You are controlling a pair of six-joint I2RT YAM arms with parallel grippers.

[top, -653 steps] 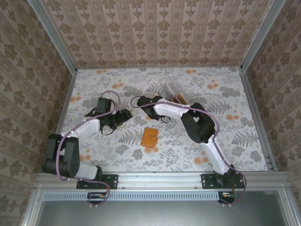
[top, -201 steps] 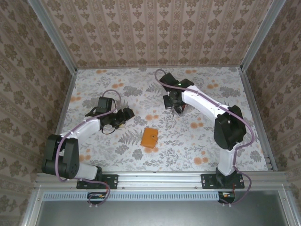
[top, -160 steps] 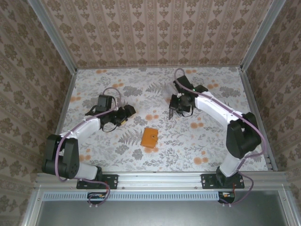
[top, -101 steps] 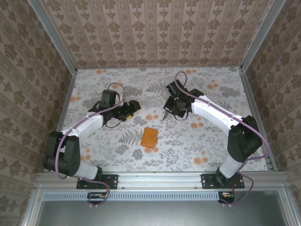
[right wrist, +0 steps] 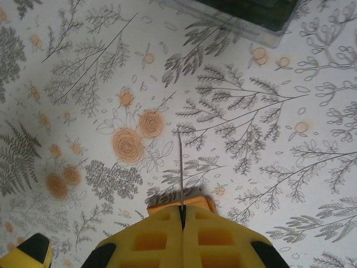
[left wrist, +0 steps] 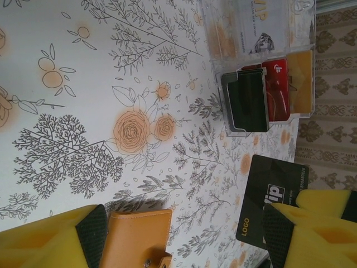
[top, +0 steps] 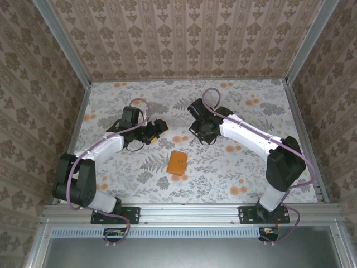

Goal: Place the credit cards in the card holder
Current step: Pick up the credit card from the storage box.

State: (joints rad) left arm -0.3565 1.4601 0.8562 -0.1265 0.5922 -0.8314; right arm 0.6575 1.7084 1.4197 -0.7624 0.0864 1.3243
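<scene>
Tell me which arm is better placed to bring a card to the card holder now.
Right. The right hand is shut on a dark card, held edge-on, with the card holder on the table close by. The left hand stands open and holds nothing.

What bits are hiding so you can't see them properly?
Right wrist view: the held card is edge-on in the right gripper, face unseen.
Right wrist view: the card holder is mostly behind that gripper.
Right wrist view: the clear box is cut by the top edge.
Left wrist view: lettering on the boxed cards is too small.
</scene>
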